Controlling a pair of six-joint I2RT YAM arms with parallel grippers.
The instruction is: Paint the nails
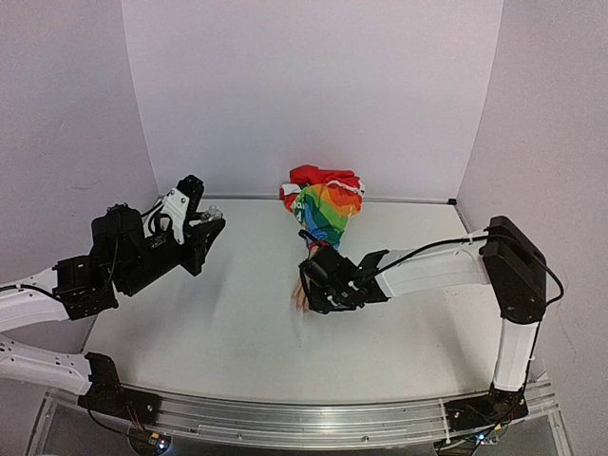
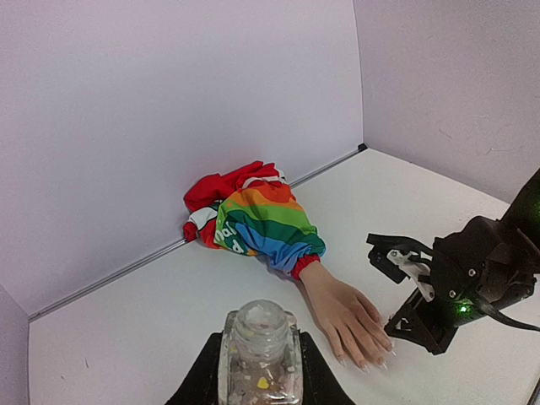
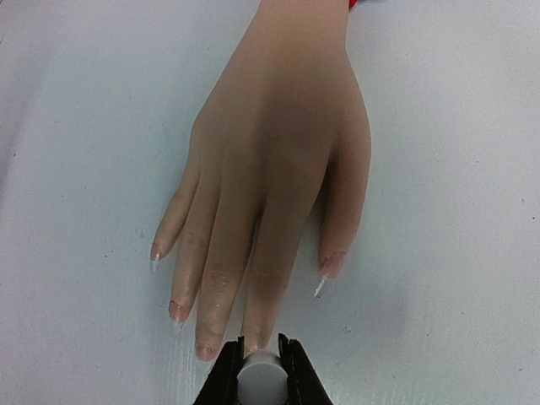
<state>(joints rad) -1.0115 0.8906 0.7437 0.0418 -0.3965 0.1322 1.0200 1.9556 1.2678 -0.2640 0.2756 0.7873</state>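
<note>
A pale fake hand (image 1: 298, 297) with a rainbow-striped sleeve (image 1: 328, 204) lies palm down at mid-table. It also shows in the left wrist view (image 2: 344, 314) and in the right wrist view (image 3: 278, 143). Its nails (image 3: 327, 268) are long and clear. My right gripper (image 3: 259, 369) is shut on a small grey cylindrical brush cap (image 3: 259, 381), right at the index fingertip, hiding that nail. From above, this gripper (image 1: 318, 285) covers most of the hand. My left gripper (image 2: 260, 375) is shut on a small clear bottle (image 2: 257, 337), uncapped and held upright, left of the hand and apart from it (image 1: 202, 226).
The sleeve's red end (image 1: 318, 178) bunches against the back wall. White walls close the table on the left, back and right. The right arm (image 1: 437, 266) stretches across the table's right half, and an aluminium rail (image 1: 313, 418) runs along the near edge.
</note>
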